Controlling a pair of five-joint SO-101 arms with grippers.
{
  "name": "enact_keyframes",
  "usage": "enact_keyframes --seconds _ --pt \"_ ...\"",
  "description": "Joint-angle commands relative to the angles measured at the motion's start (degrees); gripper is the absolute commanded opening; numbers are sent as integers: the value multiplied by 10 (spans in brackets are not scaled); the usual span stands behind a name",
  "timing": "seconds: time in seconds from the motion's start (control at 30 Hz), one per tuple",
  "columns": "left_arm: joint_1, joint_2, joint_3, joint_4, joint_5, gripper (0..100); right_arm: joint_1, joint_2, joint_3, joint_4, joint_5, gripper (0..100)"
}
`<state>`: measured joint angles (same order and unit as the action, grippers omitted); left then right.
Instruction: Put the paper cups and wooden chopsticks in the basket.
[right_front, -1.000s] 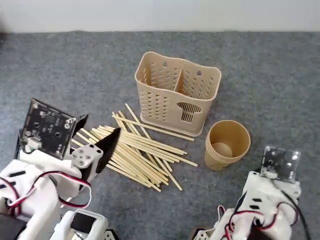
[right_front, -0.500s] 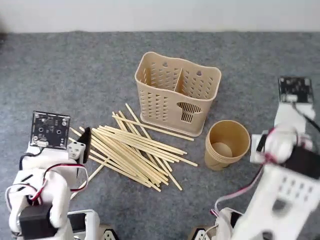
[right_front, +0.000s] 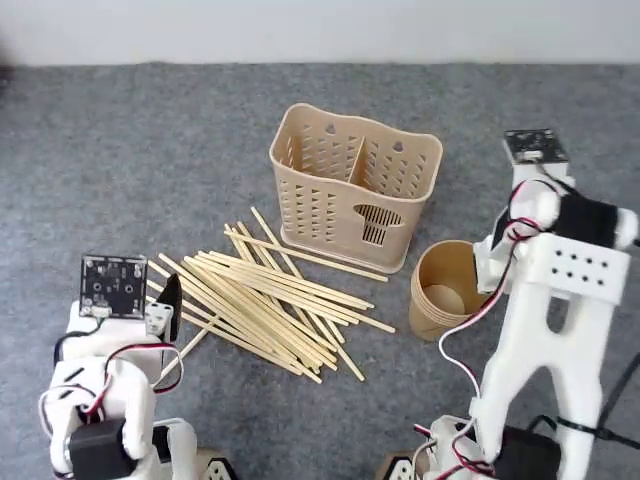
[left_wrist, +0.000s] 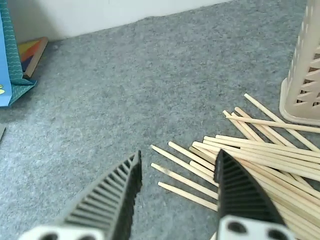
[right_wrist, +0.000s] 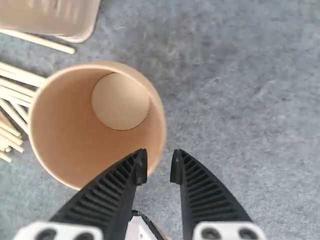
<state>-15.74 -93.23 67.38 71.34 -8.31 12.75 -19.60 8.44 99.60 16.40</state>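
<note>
Chopsticks (right_front: 270, 300) lie loose beside basket (right_front: 320, 200). Left gripper (left_wrist: 179, 156) gapes wide above them. Right gripper (right_wrist: 158, 159), narrowly parted, hangs at paper cups (right_wrist: 75, 130) rim.

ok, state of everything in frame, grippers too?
basket: upright, nothing seen in either compartment.
paper cups: upright, nested, mouth up, on the carpet beside the basket.
wooden chopsticks: loose pile lying flat on the carpet, none gripped.
left gripper: open, empty, above the chopstick ends.
right gripper: open by a narrow gap, empty, over the cups' rim.
</note>
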Motion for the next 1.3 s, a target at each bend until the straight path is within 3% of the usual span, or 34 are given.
enact_keyframes --seconds 0.0,0.5,0.6,0.7,1.0,1.27 --pt "-3 -41 24 -11 -7 231 -7 -3 -28 -7 -7 101" --pt "-3 -110 142 -13 -7 231 -7 -2 125 -132 -3 97" --pt "-1 -110 157 -14 -7 231 -7 -3 123 -130 -1 6" --pt "0 -110 178 -14 -7 231 -7 -9 121 -127 -2 8" --pt "-3 -110 196 -11 -7 229 -6 -10 -52 33 -2 9" --pt "-4 -110 210 -14 -8 229 36 -44 -168 34 -5 9"
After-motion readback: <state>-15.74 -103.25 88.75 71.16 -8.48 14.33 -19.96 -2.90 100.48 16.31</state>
